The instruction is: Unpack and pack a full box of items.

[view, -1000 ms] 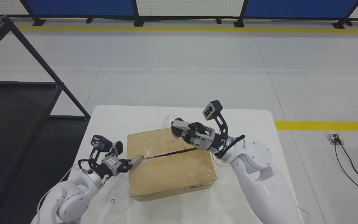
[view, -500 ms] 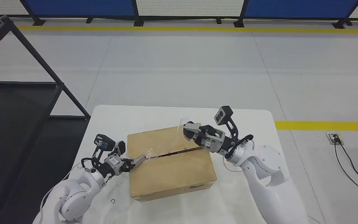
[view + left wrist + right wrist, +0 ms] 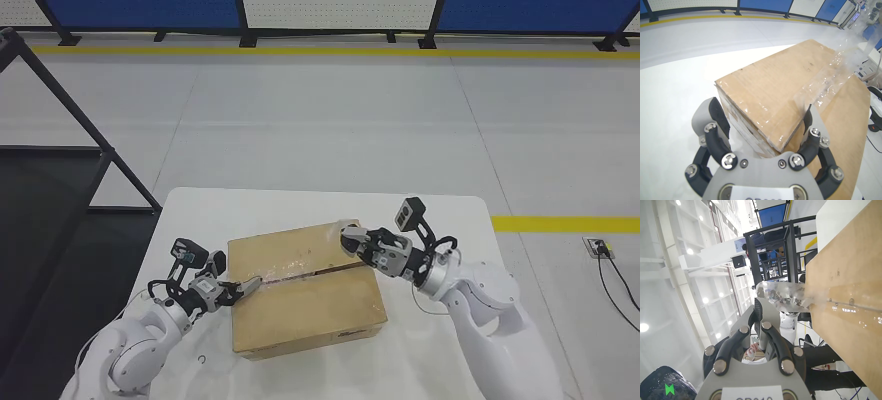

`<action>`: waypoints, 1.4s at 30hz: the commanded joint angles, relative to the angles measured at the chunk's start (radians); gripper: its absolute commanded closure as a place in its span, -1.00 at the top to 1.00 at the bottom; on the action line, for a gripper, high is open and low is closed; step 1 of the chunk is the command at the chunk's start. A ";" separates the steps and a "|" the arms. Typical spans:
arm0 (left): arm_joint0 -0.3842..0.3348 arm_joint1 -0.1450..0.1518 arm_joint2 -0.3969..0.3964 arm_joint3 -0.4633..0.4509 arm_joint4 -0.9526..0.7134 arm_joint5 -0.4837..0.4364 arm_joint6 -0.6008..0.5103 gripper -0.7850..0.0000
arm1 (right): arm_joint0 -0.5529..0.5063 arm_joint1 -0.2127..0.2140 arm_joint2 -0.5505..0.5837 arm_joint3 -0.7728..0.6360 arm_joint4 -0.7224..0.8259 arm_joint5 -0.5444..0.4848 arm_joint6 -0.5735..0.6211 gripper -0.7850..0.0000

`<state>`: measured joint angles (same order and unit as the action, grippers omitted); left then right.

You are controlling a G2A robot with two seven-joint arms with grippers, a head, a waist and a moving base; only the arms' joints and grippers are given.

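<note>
Brown corrugated cardboard box (image 3: 305, 295) sits mid white table (image 3: 440, 215), flaps shut and flat. Clear, crinkly, glossy tape strip (image 3: 783, 294) partly off box's top seam, running up toward box's end nearest right arm. Right gripper (image 3: 759, 306) above box's top near that end, ribbed fingers together, pinching tape tip. Left gripper (image 3: 762, 106) at box's opposite end, black-padded fingers spread wide, straddling flap corner beside seam.

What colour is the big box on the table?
The rectangular cardboard box is plain light brown; the left wrist view shows it best.
</note>
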<state>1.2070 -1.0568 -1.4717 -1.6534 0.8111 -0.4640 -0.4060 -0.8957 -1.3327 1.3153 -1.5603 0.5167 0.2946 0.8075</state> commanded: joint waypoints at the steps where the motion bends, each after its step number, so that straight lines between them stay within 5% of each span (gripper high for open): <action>1: -0.001 0.000 0.001 0.000 0.000 -0.001 -0.002 1.00 | -0.003 0.002 0.002 0.005 0.004 0.008 -0.001 -1.00; 18: -0.015 0.002 0.016 0.015 0.000 0.004 -0.008 1.00 | -0.040 0.029 0.040 0.017 0.005 0.078 0.008 -1.00; 39: -0.027 0.004 0.026 0.016 0.004 0.019 -0.017 1.00 | -0.038 0.065 0.075 0.055 -0.015 0.177 0.030 -0.11; 42: -0.032 0.004 0.028 0.019 0.003 0.019 -0.019 1.00 | -0.040 0.070 0.083 0.052 -0.012 0.184 0.039 -0.13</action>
<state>1.1765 -1.0525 -1.4444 -1.6356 0.8143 -0.4451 -0.4248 -0.9351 -1.2637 1.3955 -1.5080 0.5014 0.4785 0.8436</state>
